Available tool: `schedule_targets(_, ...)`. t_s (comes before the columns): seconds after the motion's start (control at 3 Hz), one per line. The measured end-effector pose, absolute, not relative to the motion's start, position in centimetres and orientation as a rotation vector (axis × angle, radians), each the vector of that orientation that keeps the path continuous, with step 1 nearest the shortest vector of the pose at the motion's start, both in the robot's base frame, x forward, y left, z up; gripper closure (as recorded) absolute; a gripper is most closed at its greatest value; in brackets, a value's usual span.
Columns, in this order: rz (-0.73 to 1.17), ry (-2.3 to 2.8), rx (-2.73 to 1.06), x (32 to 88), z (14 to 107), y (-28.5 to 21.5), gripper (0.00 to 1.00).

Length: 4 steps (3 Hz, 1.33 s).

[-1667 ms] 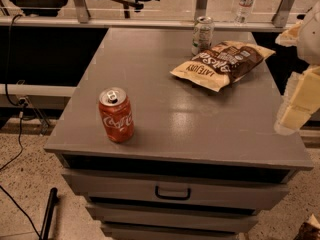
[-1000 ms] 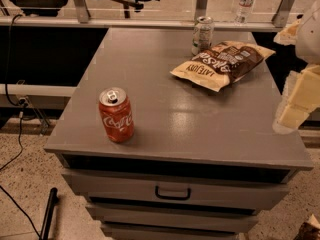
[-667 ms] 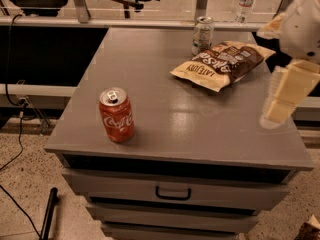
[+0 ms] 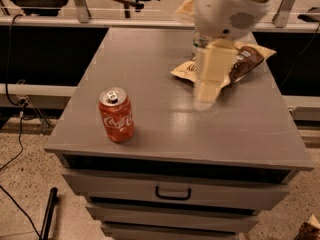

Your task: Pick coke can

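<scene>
Grey cabinet top [image 4: 145,59], coke can [image 4: 116,115] near front, pincer [image 4: 206,91] well apart beyond

The hand [image 4: 206,90] hangs over the worktop [image 4: 150,59], at about 1 o'clock from its middle, and is motion-blurred so that its lower tip smears out. The arm [image 4: 227,6] above it is cut off by the top edge. It hides the middle of the chip bag [image 4: 248,58], whose ends show at 2 and 10 o'clock of the hand; the bag's print is unreadable. At 5 o'clock, in the corner, a brown thing [image 4: 310,229] is cropped beyond telling. The drawers [image 4: 172,191] run off the bottom edge.
</scene>
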<state>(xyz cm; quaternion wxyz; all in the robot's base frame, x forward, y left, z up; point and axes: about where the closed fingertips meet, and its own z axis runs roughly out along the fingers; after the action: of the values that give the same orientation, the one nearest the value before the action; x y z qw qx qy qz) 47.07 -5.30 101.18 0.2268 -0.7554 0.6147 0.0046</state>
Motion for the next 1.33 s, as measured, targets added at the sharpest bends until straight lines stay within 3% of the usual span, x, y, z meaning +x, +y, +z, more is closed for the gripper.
schedule_targets(0.67,0.085,1.629,-2.079,46.8,101.5,-4.0,0.0)
schedule_targets(1.33,0.461,1.343,-1.907,47.7,99.3,-1.3,0.0)
